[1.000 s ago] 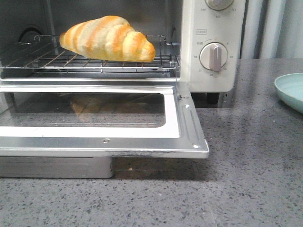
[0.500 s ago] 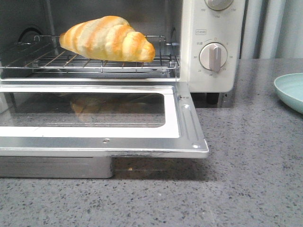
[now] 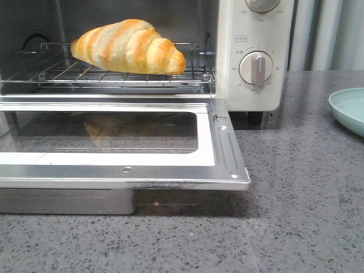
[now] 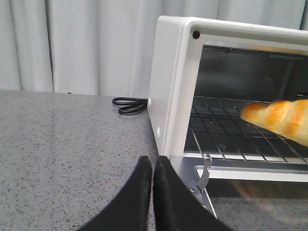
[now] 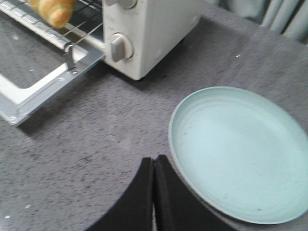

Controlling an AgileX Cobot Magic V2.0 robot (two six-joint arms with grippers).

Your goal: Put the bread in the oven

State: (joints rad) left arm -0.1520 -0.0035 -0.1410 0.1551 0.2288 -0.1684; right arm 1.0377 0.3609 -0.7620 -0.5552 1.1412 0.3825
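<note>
The bread point(image 3: 128, 46), a golden striped croissant roll, lies on the wire rack point(image 3: 85, 73) inside the cream-white oven point(image 3: 253, 85). The oven door point(image 3: 122, 165) hangs open and flat. The bread's end also shows in the left wrist view point(image 4: 281, 120) and the right wrist view point(image 5: 53, 10). My left gripper point(image 4: 153, 161) is shut and empty, above the counter by the oven's left front corner point(image 4: 168, 86). My right gripper point(image 5: 154, 161) is shut and empty, above the counter beside the plate. Neither gripper shows in the front view.
A pale green plate point(image 5: 240, 149) lies empty on the grey speckled counter point(image 3: 296, 216) to the right of the oven; its edge shows in the front view point(image 3: 348, 109). A black cord point(image 4: 129, 104) lies behind the oven's left side. Curtains hang at the back.
</note>
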